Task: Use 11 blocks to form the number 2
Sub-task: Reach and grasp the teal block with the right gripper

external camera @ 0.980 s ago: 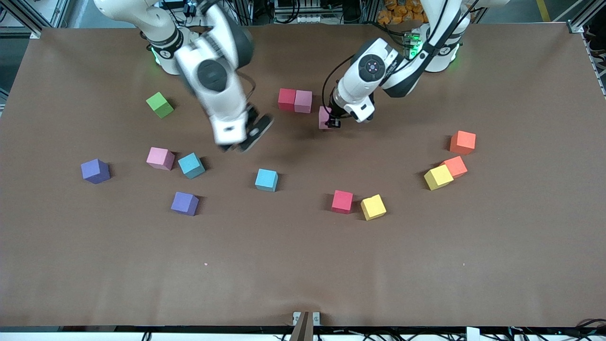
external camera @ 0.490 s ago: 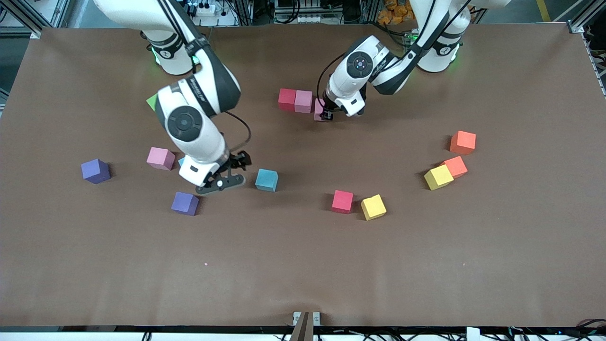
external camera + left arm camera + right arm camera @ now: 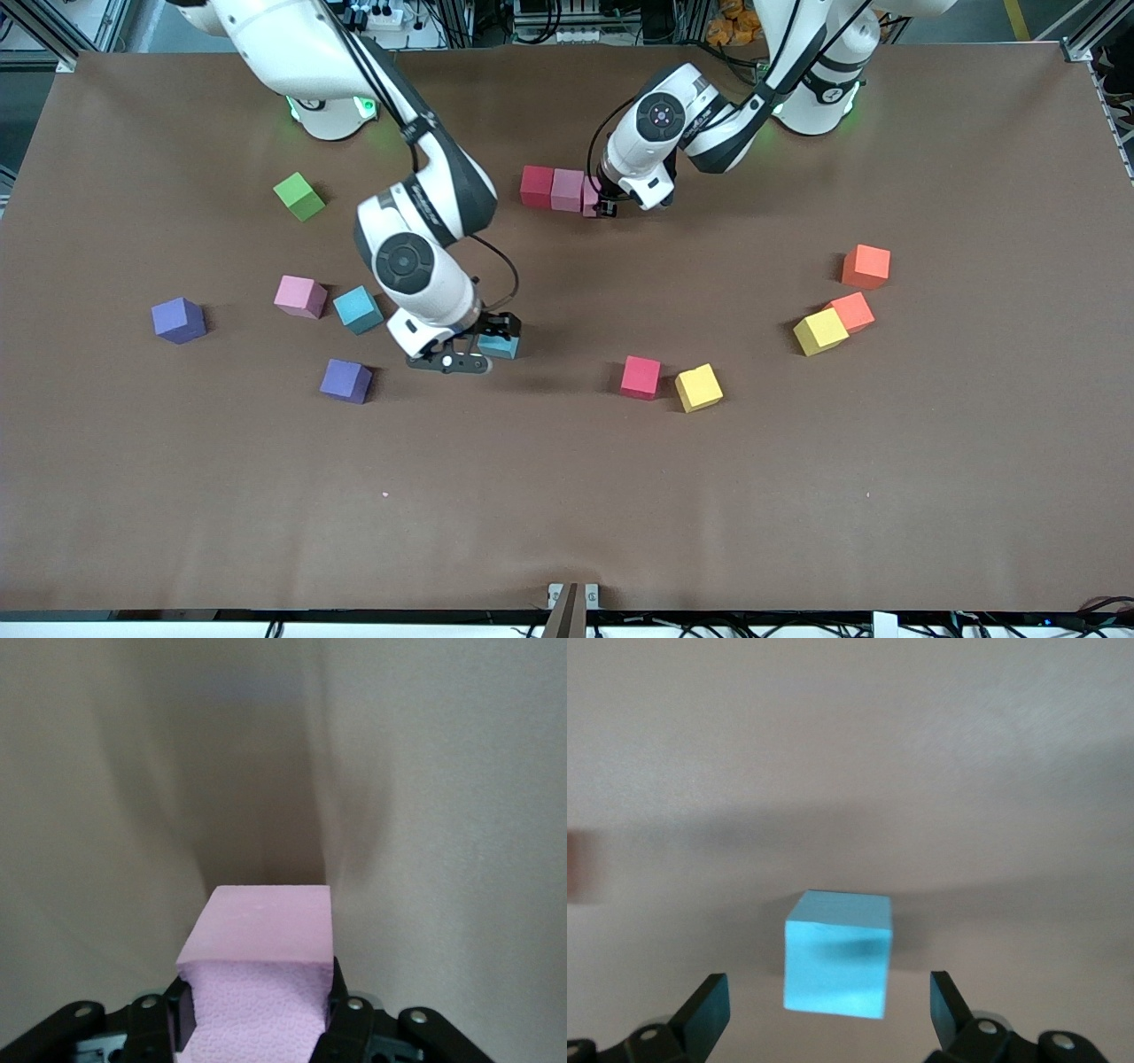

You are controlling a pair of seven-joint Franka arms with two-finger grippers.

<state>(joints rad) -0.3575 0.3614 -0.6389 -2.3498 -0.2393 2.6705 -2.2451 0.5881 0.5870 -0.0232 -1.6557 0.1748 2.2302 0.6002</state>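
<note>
A short row of the number 2 lies near the arms' bases: a red block (image 3: 536, 186) and a pink block (image 3: 567, 189) side by side. My left gripper (image 3: 604, 207) is shut on another pink block (image 3: 590, 197) (image 3: 261, 935), held low at the row's end toward the left arm, close against the pink one. In the left wrist view my left gripper (image 3: 257, 1019) clamps this block on both sides. My right gripper (image 3: 478, 347) (image 3: 828, 1005) is open and hovers above a teal block (image 3: 503, 347) (image 3: 837, 966) near the table's middle, with its fingers apart.
Loose blocks lie around: light green (image 3: 299, 196), pink (image 3: 299, 296), teal (image 3: 358, 309), two purple (image 3: 178, 320) (image 3: 345, 381), red (image 3: 640, 377), yellow (image 3: 699, 387), and yellow (image 3: 820, 331) beside orange (image 3: 853, 310), with a third orange-red (image 3: 866, 267) one farther from the front camera.
My right arm swung down from over the table's middle to the teal block, fingers open above it. My left gripper carried the pink block up against the end of the red-pink row.
</note>
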